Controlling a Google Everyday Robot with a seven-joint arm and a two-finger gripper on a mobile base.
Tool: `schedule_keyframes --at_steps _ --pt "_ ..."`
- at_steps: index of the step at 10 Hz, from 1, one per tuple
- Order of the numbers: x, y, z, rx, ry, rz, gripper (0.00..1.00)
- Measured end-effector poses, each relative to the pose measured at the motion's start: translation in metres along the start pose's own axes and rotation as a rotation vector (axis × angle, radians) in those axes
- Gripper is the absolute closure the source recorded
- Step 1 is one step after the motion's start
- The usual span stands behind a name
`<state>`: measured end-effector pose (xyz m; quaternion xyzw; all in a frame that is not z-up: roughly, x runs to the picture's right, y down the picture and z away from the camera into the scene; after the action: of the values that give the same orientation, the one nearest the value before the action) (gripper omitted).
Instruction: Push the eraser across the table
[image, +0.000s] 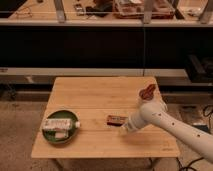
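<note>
The eraser (116, 119) lies flat on the light wooden tabletop (100, 95), a little in front of the middle, with its long side running left to right. Its top face is orange-red and its edges are dark.

The gripper (124, 127) is low over the tabletop, just beside the right end of the eraser. It is closed and holds nothing. I cannot tell if it touches the eraser. The white arm (165, 122) comes in from the right front.

A green plate (54, 138) sits near the left front corner, well apart from the eraser, with a white packet (60, 124) on it.
</note>
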<state>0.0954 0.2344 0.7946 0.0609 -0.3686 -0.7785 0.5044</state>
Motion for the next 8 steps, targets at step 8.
schedule_keyframes --at_steps 8 --pt "0.016 0.049 0.008 -0.060 -0.051 0.058 1.00"
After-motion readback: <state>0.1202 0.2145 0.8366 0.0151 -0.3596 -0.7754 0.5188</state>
